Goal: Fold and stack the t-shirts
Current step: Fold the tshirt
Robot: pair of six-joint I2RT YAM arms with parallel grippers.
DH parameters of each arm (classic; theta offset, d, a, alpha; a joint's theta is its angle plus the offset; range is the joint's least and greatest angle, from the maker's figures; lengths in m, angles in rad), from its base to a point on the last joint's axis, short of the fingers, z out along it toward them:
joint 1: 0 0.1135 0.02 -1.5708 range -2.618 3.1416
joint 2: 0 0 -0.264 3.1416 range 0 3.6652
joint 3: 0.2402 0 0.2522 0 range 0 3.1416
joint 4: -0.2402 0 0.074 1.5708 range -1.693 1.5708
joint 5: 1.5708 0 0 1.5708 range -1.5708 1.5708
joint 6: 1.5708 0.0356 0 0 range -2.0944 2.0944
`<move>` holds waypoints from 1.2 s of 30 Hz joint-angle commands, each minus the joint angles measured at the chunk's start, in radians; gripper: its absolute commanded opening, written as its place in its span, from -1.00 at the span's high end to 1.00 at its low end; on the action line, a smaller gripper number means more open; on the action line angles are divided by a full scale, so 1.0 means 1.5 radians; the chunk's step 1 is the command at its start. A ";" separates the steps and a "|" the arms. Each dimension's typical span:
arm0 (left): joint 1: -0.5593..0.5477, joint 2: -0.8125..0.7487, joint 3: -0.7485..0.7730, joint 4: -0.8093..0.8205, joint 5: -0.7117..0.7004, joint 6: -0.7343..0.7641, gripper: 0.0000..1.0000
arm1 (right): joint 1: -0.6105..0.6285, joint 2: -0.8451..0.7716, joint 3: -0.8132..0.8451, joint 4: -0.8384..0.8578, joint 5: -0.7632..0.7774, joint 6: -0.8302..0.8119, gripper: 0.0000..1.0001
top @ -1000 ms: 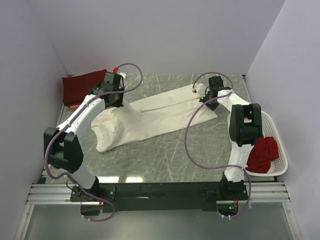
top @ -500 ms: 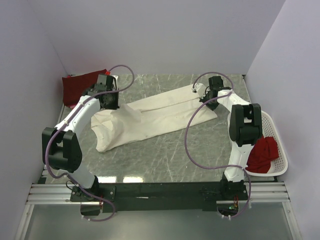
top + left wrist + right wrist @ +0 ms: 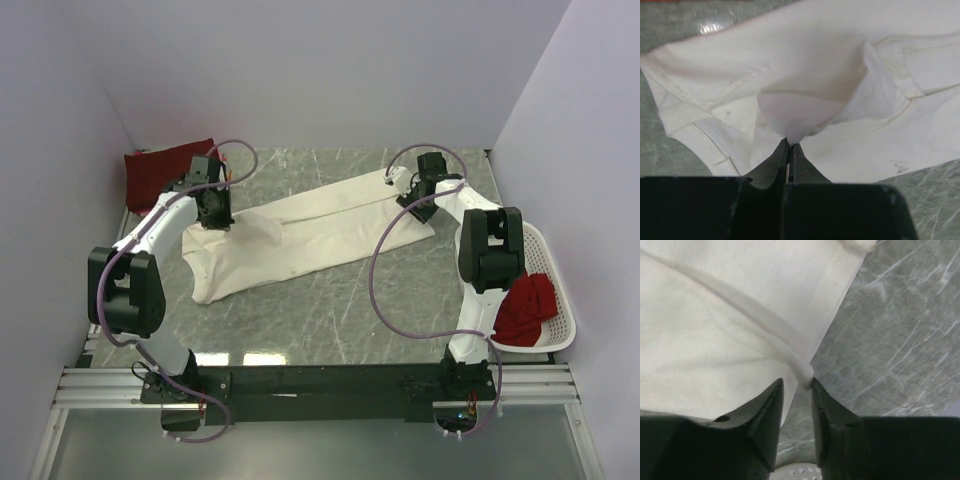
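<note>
1. My left tool (image 3: pixel 789 144) is clamping shut on a small pinch of the cream t-shirt (image 3: pixel 300 240). The cloth is tenting up from the tips in the left wrist view.
2. Over the last second I've been swinging that arm toward the left side of the bench (image 3: pixel 340 310). It's dragging the pinched flap along and pulling the shirt's left end out flatter.
3. My right tool (image 3: pixel 796 384) was shut a moment ago and is now parting. The jaws are standing apart, with a raised ridge of the shirt's hem ending right at the gap and touching one finger. I can't tell if the cloth is fully free yet.
4. The right arm isn't travelling otherwise; it's sitting over the shirt's right end, toward the far right of the bench.
5. The cream t-shirt is lying as a long band diagonally across the bench, from near left to far right, already doubled lengthwise.
6. My read: I'm letting go of the right end, so the stretch-and-straighten step is wrapping up. The crosswise folds aren't done yet.
7. The maroon t-shirt (image 3: pixel 165 170) is lying at the far left corner, and the red t-shirt (image 3: pixel 527 305) is waiting in the basket (image 3: pixel 562 290) on the right. I'm judging the task as well under way.
</note>
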 commanded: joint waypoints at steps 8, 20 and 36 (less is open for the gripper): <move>0.003 -0.098 -0.140 -0.002 0.049 -0.123 0.99 | 0.029 -0.096 0.017 -0.029 -0.034 0.010 -0.02; 0.003 -0.261 -0.258 0.010 0.153 -0.177 0.99 | 0.205 -0.072 0.142 -0.162 -0.346 0.086 -0.07; -0.029 -0.355 -0.425 -0.010 0.299 -0.235 0.88 | 0.325 0.066 0.304 -0.228 -0.496 0.177 -0.08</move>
